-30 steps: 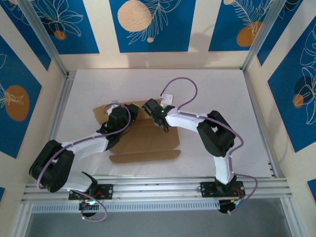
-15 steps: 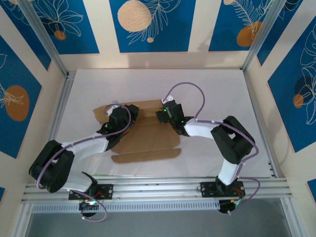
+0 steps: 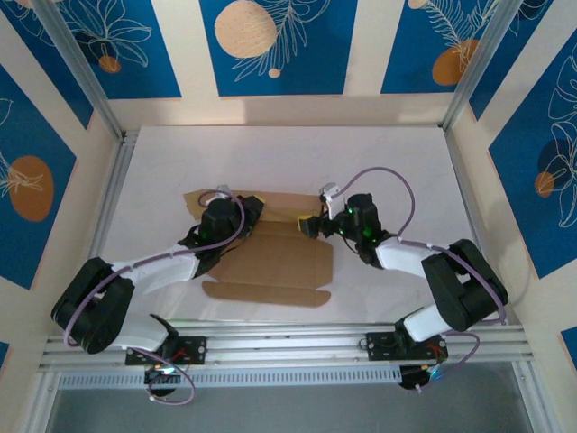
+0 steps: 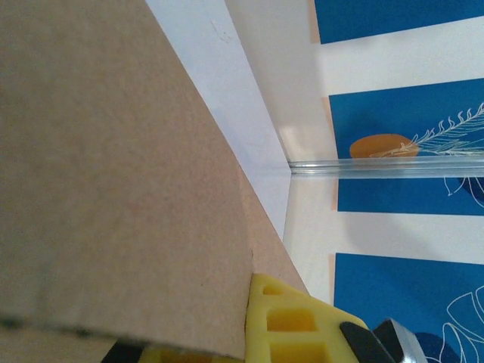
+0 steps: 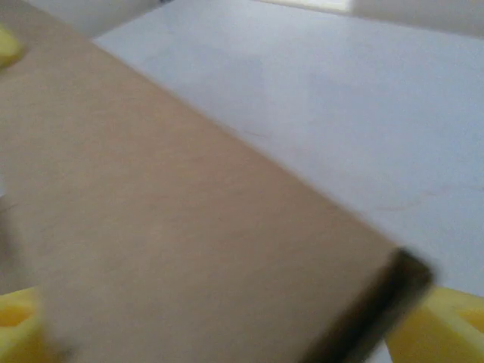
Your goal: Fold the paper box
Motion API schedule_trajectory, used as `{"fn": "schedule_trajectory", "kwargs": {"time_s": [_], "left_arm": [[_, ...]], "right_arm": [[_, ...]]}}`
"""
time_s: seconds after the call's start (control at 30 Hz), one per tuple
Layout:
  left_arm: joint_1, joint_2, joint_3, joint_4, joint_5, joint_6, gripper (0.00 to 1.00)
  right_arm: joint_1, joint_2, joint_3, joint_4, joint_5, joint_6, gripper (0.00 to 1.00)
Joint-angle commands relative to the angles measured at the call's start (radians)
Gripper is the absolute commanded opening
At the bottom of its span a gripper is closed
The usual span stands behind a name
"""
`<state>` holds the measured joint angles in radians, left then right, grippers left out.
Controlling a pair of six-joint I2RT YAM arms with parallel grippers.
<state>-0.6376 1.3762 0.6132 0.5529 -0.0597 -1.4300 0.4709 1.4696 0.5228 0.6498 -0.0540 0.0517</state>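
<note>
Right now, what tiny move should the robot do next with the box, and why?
Probably close the right gripper on the paper box. Its yellow fingers stand open with the cardboard edge between them, while the left gripper is shut on the box's left part, so a second grip could lift a flap.

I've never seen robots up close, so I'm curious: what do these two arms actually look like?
The left arm and right arm are white tubes with bulky black joints. A lilac cable loops along each. Their fingers are yellow blocks with moulded recesses.
</note>
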Motion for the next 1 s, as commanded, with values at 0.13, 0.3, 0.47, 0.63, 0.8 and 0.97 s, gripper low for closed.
{"fn": "schedule_trajectory", "kwargs": {"time_s": [0.13,0.3,0.47,0.63,0.8,0.97], "left_arm": [[-0.016,-0.012,-0.024,-0.045,0.016,0.044,0.0],[-0.016,-0.039,-0.029,-0.047,-0.016,0.067,0.0],[-0.015,-0.046,-0.034,-0.029,-0.038,0.08,0.0],[-0.016,-0.053,-0.048,0.004,-0.05,0.083,0.0],[-0.016,-0.087,-0.063,0.012,-0.072,0.092,0.0],[-0.016,-0.118,-0.082,0.013,-0.096,0.093,0.0]], "right_arm": [[0.008,-0.004,-0.13,0.365,0.179,0.065,0.9],[0.102,-0.036,-0.104,0.19,0.314,-0.017,0.84],[0.141,-0.01,-0.119,0.148,0.487,0.026,0.84],[0.139,0.032,-0.059,0.021,0.556,0.089,0.86],[0.094,0.112,0.021,-0.007,0.536,0.126,0.85],[0.047,0.196,0.157,-0.057,0.462,0.132,0.83]]}}
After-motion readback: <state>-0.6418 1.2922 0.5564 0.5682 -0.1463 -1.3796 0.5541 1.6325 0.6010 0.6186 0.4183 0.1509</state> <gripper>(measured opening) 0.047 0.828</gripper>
